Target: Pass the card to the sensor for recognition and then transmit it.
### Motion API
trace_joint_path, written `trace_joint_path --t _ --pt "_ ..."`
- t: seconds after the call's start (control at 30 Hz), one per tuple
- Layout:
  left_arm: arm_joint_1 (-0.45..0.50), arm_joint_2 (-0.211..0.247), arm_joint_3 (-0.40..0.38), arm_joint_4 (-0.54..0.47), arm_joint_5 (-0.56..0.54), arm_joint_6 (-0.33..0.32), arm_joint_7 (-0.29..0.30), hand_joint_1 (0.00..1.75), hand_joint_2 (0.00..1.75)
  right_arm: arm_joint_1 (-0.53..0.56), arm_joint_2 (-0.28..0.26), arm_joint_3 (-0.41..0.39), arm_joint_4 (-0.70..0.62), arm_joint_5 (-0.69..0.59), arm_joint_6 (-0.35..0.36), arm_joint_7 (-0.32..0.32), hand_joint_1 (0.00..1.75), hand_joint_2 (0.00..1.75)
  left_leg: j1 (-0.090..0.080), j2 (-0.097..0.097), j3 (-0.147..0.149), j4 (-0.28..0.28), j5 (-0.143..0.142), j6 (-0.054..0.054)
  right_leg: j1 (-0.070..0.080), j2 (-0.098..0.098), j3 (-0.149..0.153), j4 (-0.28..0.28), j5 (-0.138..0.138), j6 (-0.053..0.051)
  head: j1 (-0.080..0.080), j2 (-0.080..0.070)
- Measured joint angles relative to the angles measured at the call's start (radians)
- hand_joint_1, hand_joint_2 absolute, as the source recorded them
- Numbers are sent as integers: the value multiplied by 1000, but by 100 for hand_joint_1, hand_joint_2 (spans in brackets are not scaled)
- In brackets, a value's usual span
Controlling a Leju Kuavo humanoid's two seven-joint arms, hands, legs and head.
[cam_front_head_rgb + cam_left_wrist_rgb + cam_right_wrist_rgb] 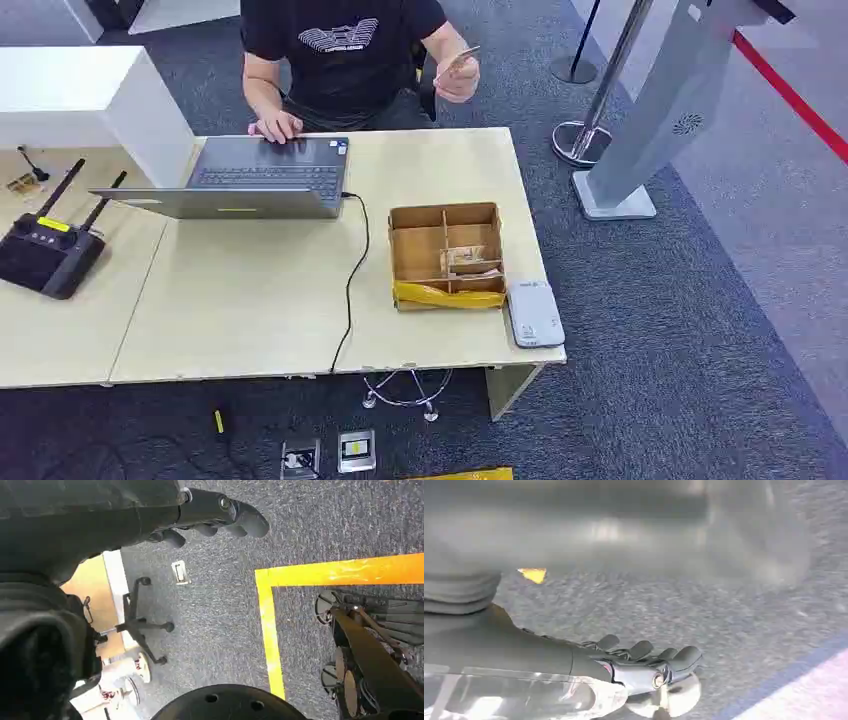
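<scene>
Two hands hung low over the carpet, left (220, 517) and right (649, 662), fingers loosely apart, holding nothing. Card (457, 60) in a person's hand, beyond the desk (250, 310). Still at the start: needed a reach to take it, then the sensor (534, 314).

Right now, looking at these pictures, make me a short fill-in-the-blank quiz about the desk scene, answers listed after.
1. The person behind the table holds up a ____ in one hand.
2. The white sensor lies on the table beside the wooden ____.
3. The person's other hand rests on the ____.
4. A black ____ runs from the laptop over the table edge.

Missing words: card; box; laptop; cable
</scene>
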Motion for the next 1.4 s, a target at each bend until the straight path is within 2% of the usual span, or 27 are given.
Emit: trace_joint_path --t 0.03,0.07,0.1,0.13,0.17,0.2,0.23,0.27,0.3,0.33,0.47,0.57,0.7,0.83,0.93,0.97,1.07,1.2,1.3,1.4 --pt "0 -1 0 0 -1 0 0 0 0 1 0 0 -14 -12 7 -2 0 175 0 0 0 0 0 0 0 0 0 0 0 0 0 0" --pt "0 -2 0 0 -3 0 0 0 0 4 1 1 -29 -47 20 41 0 175 0 0 1 1 0 0 0 0 -1 -1 0 0 0 0" --pt "0 -2 0 0 -6 0 0 0 0 22 -5 10 -50 -111 34 126 0 175 0 0 2 1 0 1 0 0 1 -1 0 0 0 0" --pt "0 -1 0 0 -11 0 0 0 0 63 -22 50 -96 -187 32 274 0 175 -2 -7 3 1 -1 1 -1 -6 4 -1 -3 3 0 0" --pt "0 2 0 0 -15 0 -2 0 0 113 -55 105 -157 -292 6 423 0 175 -5 -13 3 1 -2 4 -5 -11 9 -1 -7 5 0 0" --pt "1 3 -1 0 -19 0 -4 0 0 160 -93 163 -236 -411 -52 541 0 175 -8 -17 3 1 -2 4 -8 -15 10 1 -8 6 0 0" --pt "4 6 -1 0 -22 0 -7 0 0 200 -131 208 -319 -494 -88 608 0 175 -12 -14 0 0 -3 5 -12 -13 8 3 -8 6 0 0" --pt "5 12 -1 0 -24 0 -9 0 0 226 -186 260 -426 -564 -96 641 0 175 -13 -4 -1 0 -3 5 -14 -2 4 4 -7 6 -2 0" --pt "3 15 -2 0 -26 0 -10 0 0 241 -241 320 -520 -600 -97 657 0 175 -13 6 -16 0 -6 7 -14 8 3 3 -5 7 0 0" --pt "-1 17 -2 0 -26 0 -11 0 0 253 -268 366 -594 -615 -98 674 0 175 -14 10 -12 0 -9 10 -14 11 5 2 -6 8 0 0" --pt "-13 22 -2 0 -33 2 -30 0 0 267 -394 510 -812 -637 -99 803 0 175 -17 7 -8 0 -8 15 -16 4 11 0 -7 11 1 0" --pt "-11 24 -2 0 -40 1 -34 0 0 258 -513 600 -950 -626 -100 877 0 175 -18 4 -8 0 -6 17 -17 1 11 1 -7 12 1 0" --pt "-11 25 -3 -2 -54 0 -43 0 0 202 -639 734 -1107 -528 -100 961 0 175 -18 3 -9 0 -6 17 -17 1 11 1 -7 12 2 0" --pt "-14 26 -6 -2 -87 0 -47 0 0 127 -733 863 -1258 -371 -90 1077 0 175 -17 -3 -8 0 -5 16 -16 -5 11 1 -7 12 1 0" --pt "-12 28 -13 -2 -104 0 -48 0 0 91 -776 935 -1334 -250 -46 1165 0 175 -15 -8 -10 0 -5 16 -14 -9 11 1 -8 12 2 0" --pt "-12 29 -16 -2 -114 0 -48 0 0 72 -788 961 -1353 -183 -1 1207 0 175 -15 -9 -12 0 -5 16 -14 -10 12 2 -8 12 1 0" --pt "-15 35 -33 -4 -149 0 -54 0 0 -18 -830 1091 -1442 0 208 1308 0 175 -15 -5 -10 0 -5 15 -14 -5 10 2 -8 11 0 0" --pt "-18 37 -53 -11 -175 0 -59 0 0 -110 -849 1222 -1520 48 275 1334 0 175 -13 -12 -11 0 -3 13 -13 -12 11 2 -9 10 2 0" --pt "-26 37 -66 -17 -194 0 -58 0 0 -188 -841 1323 -1559 113 376 1334 0 175 -12 -10 -11 0 -3 13 -12 -10 10 2 -9 10 0 0" --pt "-38 37 -78 -21 -209 0 -47 0 0 -240 -828 1400 -1572 208 414 1334 0 175 -12 -14 -13 0 -3 13 -12 -14 10 2 -9 10 1 0"
